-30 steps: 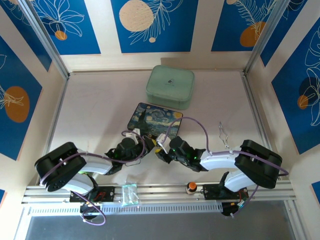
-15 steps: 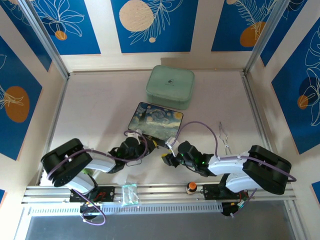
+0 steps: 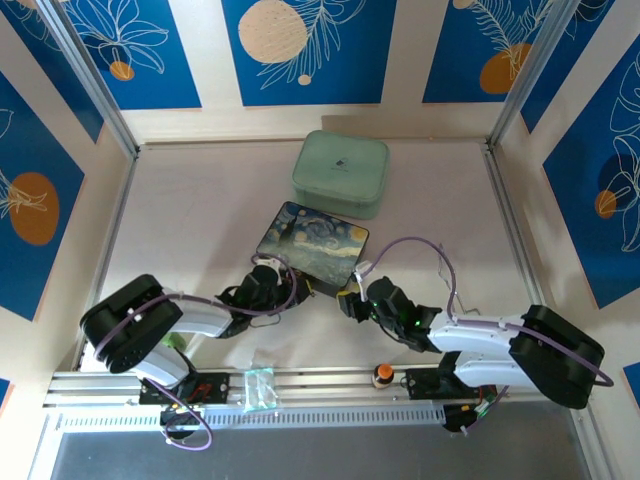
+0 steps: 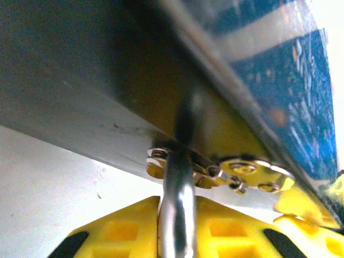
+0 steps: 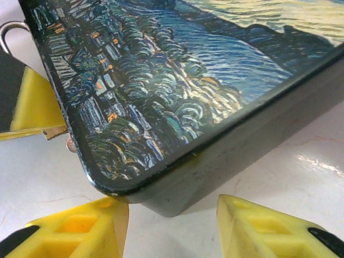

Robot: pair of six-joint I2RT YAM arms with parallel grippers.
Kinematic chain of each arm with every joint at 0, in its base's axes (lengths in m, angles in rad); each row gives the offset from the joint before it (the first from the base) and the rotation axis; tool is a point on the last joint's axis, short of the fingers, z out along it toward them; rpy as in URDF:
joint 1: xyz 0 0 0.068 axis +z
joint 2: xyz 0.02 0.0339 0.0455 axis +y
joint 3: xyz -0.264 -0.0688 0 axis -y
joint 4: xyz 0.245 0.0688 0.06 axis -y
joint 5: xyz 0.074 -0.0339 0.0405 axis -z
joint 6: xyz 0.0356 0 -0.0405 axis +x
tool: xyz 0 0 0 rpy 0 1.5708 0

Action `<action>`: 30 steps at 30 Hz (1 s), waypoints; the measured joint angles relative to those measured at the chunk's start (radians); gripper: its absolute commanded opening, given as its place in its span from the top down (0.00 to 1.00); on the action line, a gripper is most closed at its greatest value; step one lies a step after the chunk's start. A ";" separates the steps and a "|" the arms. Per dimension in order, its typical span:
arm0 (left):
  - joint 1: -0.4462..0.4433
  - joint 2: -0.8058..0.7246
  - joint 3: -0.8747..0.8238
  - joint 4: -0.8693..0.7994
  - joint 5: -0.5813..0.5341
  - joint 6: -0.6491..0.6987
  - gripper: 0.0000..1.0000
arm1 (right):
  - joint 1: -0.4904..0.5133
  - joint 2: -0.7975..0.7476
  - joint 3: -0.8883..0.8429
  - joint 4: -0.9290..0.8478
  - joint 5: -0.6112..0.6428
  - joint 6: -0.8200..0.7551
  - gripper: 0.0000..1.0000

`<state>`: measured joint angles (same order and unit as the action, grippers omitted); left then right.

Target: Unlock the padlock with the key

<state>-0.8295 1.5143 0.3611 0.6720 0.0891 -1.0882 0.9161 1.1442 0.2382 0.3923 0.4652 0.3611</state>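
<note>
The dark-blue painted box (image 3: 314,240) lies mid-table. My left gripper (image 3: 267,284) is at the box's near-left side. In the left wrist view its yellow fingers (image 4: 118,234) are shut on a silver bar, the padlock's shackle (image 4: 177,215), which rises to the brass hasp (image 4: 236,172) on the box wall (image 4: 80,97). The padlock's brass body is hidden. My right gripper (image 3: 350,300) is open, and its fingers (image 5: 80,231) flank the box's near corner (image 5: 172,196) without touching it. The key is hidden.
A mint-green case (image 3: 340,172) sits behind the box. An orange-topped knob (image 3: 382,374) and a clear plastic bag (image 3: 258,388) rest on the front rail. Aluminium posts and patterned walls close in the table (image 3: 200,220) on three sides.
The right gripper has slid right along the box's near edge to its corner, and the arm has swung outward. The left gripper has moved down beside the box.
</note>
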 measured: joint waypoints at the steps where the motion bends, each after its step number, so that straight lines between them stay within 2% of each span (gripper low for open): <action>1: 0.000 0.000 0.002 -0.008 0.000 0.011 0.75 | 0.000 -0.010 -0.001 -0.007 0.003 0.007 0.54; 4: 0.000 -0.009 0.016 -0.063 -0.007 0.053 0.69 | 0.000 -0.039 -0.010 -0.022 0.021 0.026 0.54; 10: -0.002 -0.049 0.052 -0.246 -0.046 0.131 0.69 | -0.011 -0.098 -0.038 -0.032 0.078 0.074 0.54; 12: -0.003 -0.050 0.053 -0.263 -0.056 0.150 0.69 | -0.014 -0.110 -0.043 -0.038 0.086 0.083 0.54; 15: -0.004 -0.025 0.053 -0.238 -0.057 0.161 0.68 | -0.019 -0.129 -0.054 -0.039 0.090 0.090 0.54; 19: -0.007 -0.010 0.036 -0.158 -0.047 0.163 0.59 | -0.025 -0.151 -0.062 -0.043 0.090 0.093 0.54; 24: -0.014 0.009 -0.003 -0.031 -0.056 0.155 0.60 | -0.031 -0.181 -0.076 -0.043 0.090 0.094 0.54; 28: -0.021 0.022 -0.005 -0.009 -0.077 0.154 0.59 | -0.042 -0.205 -0.090 -0.045 0.093 0.096 0.54; 30: -0.027 0.030 -0.002 0.001 -0.100 0.150 0.55 | -0.047 -0.216 -0.091 -0.047 0.093 0.096 0.54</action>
<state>-0.8562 1.5440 0.3588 0.6731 -0.0109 -0.9382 0.8692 0.9279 0.1474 0.3450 0.5587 0.4568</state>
